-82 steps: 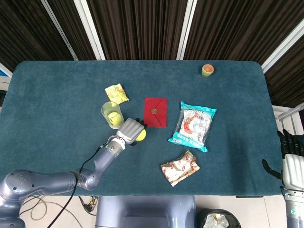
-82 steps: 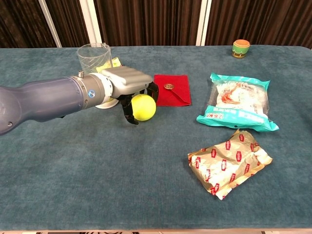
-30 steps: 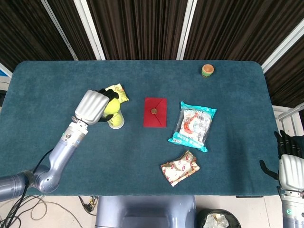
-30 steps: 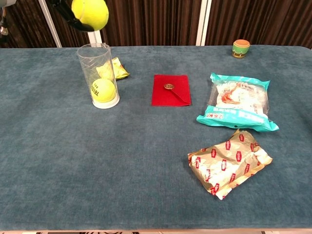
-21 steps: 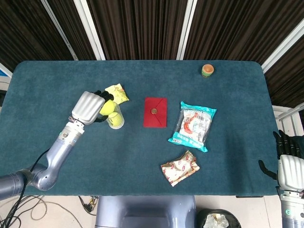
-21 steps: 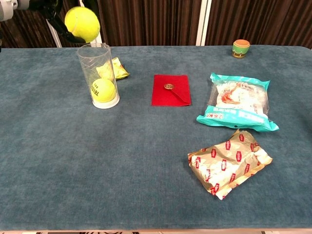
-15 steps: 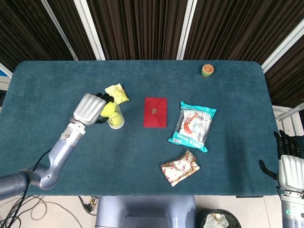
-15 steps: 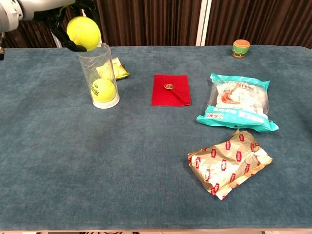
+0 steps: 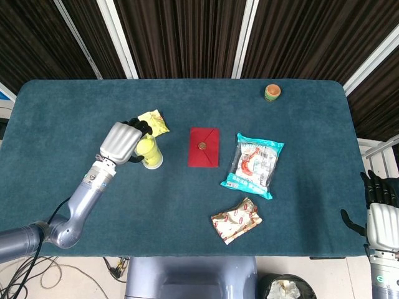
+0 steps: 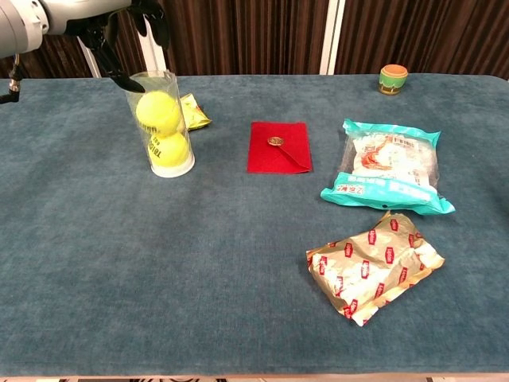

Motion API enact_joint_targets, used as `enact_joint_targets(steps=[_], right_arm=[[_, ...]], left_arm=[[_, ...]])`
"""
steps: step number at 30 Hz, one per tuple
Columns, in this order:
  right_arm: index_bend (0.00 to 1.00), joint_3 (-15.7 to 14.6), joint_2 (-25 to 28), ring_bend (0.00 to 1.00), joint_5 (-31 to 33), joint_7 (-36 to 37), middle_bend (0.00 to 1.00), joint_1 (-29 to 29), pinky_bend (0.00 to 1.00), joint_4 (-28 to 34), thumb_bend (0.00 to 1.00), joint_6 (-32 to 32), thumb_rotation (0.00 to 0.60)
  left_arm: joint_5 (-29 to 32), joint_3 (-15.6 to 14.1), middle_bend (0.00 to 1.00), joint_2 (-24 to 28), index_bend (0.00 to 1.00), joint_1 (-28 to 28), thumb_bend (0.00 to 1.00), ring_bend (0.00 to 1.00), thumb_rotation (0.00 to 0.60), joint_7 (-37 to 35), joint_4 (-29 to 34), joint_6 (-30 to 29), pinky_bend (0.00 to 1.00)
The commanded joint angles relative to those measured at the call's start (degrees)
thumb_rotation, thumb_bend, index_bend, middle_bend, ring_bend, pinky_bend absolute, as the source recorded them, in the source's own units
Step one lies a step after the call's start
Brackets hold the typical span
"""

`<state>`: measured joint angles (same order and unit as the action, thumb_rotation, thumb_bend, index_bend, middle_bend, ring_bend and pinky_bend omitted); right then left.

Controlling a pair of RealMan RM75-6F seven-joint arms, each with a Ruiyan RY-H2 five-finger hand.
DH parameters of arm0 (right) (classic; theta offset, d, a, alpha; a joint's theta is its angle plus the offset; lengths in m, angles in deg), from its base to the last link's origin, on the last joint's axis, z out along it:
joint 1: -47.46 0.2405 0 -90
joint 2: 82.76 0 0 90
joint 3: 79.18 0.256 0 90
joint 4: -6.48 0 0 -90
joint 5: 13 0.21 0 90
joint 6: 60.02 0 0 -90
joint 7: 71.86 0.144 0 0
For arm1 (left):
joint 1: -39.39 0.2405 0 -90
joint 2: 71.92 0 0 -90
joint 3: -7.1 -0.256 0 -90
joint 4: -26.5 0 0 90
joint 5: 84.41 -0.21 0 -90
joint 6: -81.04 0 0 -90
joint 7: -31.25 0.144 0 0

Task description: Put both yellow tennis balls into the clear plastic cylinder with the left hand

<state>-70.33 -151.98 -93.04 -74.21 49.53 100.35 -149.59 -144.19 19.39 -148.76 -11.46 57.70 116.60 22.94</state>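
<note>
A: What is seen at far left?

B: The left hand [image 9: 122, 141] is poised over the clear plastic cylinder [image 10: 161, 123], fingers [image 10: 151, 25] spread apart, nothing gripped.

A: And the cylinder?

B: It stands upright, long axis vertical, mouth up, near the table's [image 10: 159, 270] left-back area. Both tennis balls are stacked inside: upper ball [image 10: 154, 108] resting on lower ball [image 10: 169, 146]. Dark print is seen on the lower ball, too small to be read.

A: Further right?

B: A yellow packet [image 10: 194, 113] just behind the cylinder, then a red envelope [image 10: 278, 146], a teal snack bag [image 10: 387, 165], a gold-red wrapper [image 10: 372, 265], text unreadable. The right hand [image 9: 380, 212] is held off the table's right edge w/ fingers extended, empty.
</note>
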Motion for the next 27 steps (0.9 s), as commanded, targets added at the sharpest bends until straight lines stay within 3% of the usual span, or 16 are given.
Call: enact_joint_targets(steps=[1, 9, 13, 18, 21, 27], right_arm=[[0.00, 0.0, 0.1, 0.05, 0.0, 0.0, 0.00, 0.0, 0.09, 0.1, 0.34, 0.0, 0.600], [0.00, 0.1, -0.1, 0.05, 0.3, -0.1, 0.00, 0.0, 0.09, 0.0, 0.34, 0.2, 0.600], [0.00, 0.0, -0.1, 0.05, 0.1, -0.2, 0.00, 0.1, 0.09, 0.0, 0.34, 0.2, 0.600], [0.00, -0.2, -0.1, 0.05, -0.3, -0.3, 0.00, 0.0, 0.09, 0.2, 0.34, 0.1, 0.600], [0.00, -0.2, -0.1, 0.05, -0.3, -0.4, 0.00, 0.0, 0.09, 0.3, 0.34, 0.2, 0.600], [0.00, -0.8, -0.1, 0.05, -1.7, -0.1, 0.00, 0.3, 0.09, -0.3, 0.34, 0.4, 0.600]], left_arm=[[1.0, 0.3, 0.24, 0.7, 0.36, -0.1, 0.06, 0.20, 0.600, 1.0, 1.0, 0.1, 0.43], [0.6, 2.0, 0.22, 5.8, 0.32, 1.6, 0.07, 0.19, 0.600, -0.6, 8.0, -2.4, 0.39], [-3.0, -0.6, 0.16, 11.3, 0.27, 6.3, 0.06, 0.13, 0.600, 1.6, 15.6, -8.4, 0.31], [-6.0, -6.9, 0.09, 17.1, 0.24, 14.4, 0.06, 0.06, 0.600, 5.5, 23.2, -16.2, 0.21], [-10.0, -10.3, 0.09, 17.7, 0.23, 19.3, 0.06, 0.06, 0.600, 1.6, 22.8, -20.1, 0.20], [-21.8, -17.1, 0.07, 14.2, 0.22, 28.2, 0.06, 0.03, 0.600, -11.0, 10.9, -27.0, 0.17]])
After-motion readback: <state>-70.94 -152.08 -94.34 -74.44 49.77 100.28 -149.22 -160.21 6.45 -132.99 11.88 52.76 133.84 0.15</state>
